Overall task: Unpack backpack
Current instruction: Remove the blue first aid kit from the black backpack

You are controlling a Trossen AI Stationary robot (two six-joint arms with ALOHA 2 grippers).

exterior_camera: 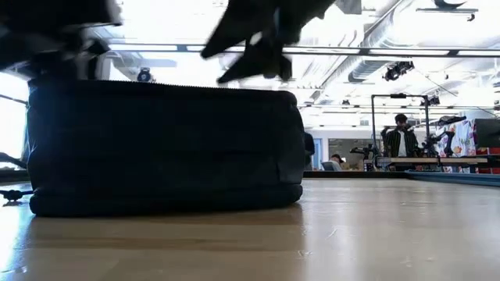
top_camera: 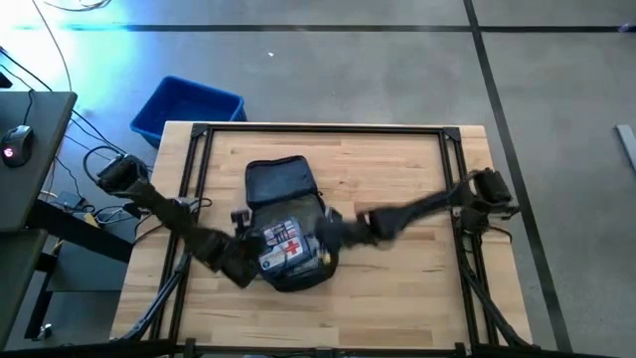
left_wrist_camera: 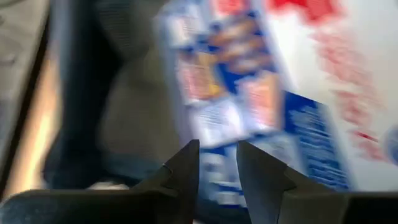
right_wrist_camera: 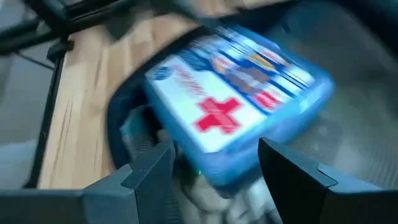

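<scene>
- The wooden table (top_camera: 397,249) stands on a grey floor; a blue bin (top_camera: 186,107) sits on the floor past the table's far left corner; far back in the room a person (exterior_camera: 401,137) stands by a bench.
- The backpack (top_camera: 288,214) lies open in the middle of the table; its flap is folded back toward the far side; a white and blue first-aid box (right_wrist_camera: 233,102) with a red cross lies inside it.
- The left gripper (left_wrist_camera: 217,171) reaches into the backpack from the left; its fingers (left_wrist_camera: 186,171) have a small gap between them, right by the box's printed side; I cannot tell if they hold it.
- The right gripper (right_wrist_camera: 214,165) hangs over the backpack from the right; its fingers stand wide, with the box just past them.
</scene>
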